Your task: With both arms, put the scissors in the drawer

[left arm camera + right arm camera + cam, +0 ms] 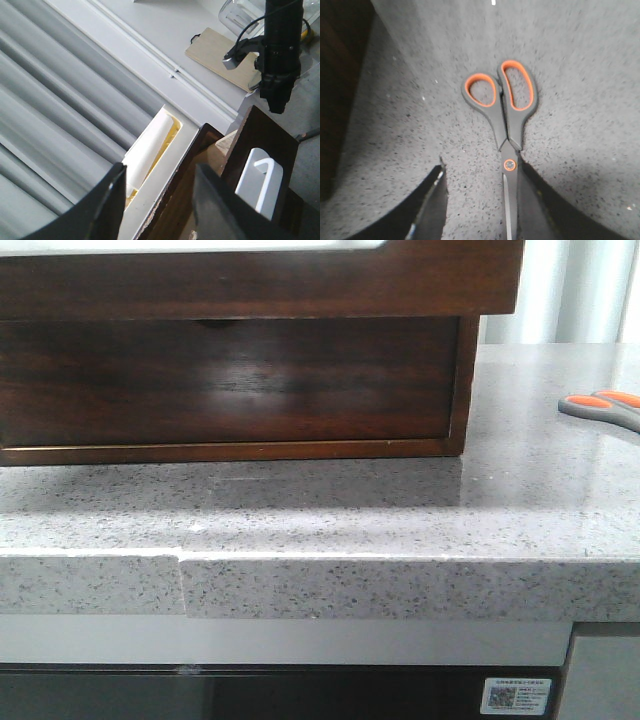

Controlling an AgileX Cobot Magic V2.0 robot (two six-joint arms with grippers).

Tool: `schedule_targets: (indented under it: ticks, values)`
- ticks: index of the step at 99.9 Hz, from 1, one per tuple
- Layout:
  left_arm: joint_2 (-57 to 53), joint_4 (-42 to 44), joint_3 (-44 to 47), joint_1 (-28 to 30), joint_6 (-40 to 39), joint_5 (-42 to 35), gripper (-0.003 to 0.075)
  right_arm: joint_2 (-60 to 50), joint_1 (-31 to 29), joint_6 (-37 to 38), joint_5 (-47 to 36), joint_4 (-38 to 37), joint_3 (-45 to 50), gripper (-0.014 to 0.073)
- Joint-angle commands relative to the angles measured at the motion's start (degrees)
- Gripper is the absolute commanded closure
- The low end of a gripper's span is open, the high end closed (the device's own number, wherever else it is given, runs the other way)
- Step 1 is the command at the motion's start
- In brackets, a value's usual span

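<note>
The scissors, grey handles with orange lining, lie flat and closed on the speckled counter; only their handles show at the right edge of the front view. My right gripper is open, well above the counter, and not yet down around the blades, which lie towards one finger's side. The drawer juts out above the chest's lower front. My left gripper is open, its fingers either side of the drawer's white-topped dark wood edge. Neither gripper shows in the front view.
The dark chest's side stands close beside the scissors. The counter's front edge has a seam at the left. In the left wrist view a black arm hangs over the counter near a wooden board, with grey curtains behind.
</note>
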Motion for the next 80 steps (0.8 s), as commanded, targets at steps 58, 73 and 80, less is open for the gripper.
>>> schedule_targets:
  ticks: [58,73,80]
  values:
    - [0.1,-2.7,-1.7,-0.4,-0.8,-1.3,0.0424,22.9,-0.3,-0.7,17.1,-3.4,-23.7,0.0223]
    - [0.1,-2.7,-1.7,-0.4,-0.8,-1.2,0.0424,26.2,-0.9,-0.7,22.5,-3.4,-27.7,0.0223]
    - [0.1,-2.7,-1.7,-0.4,-0.8,-1.1,0.0424,27.6,-1.1,-0.7,24.7,-3.4,-29.0,0.0223]
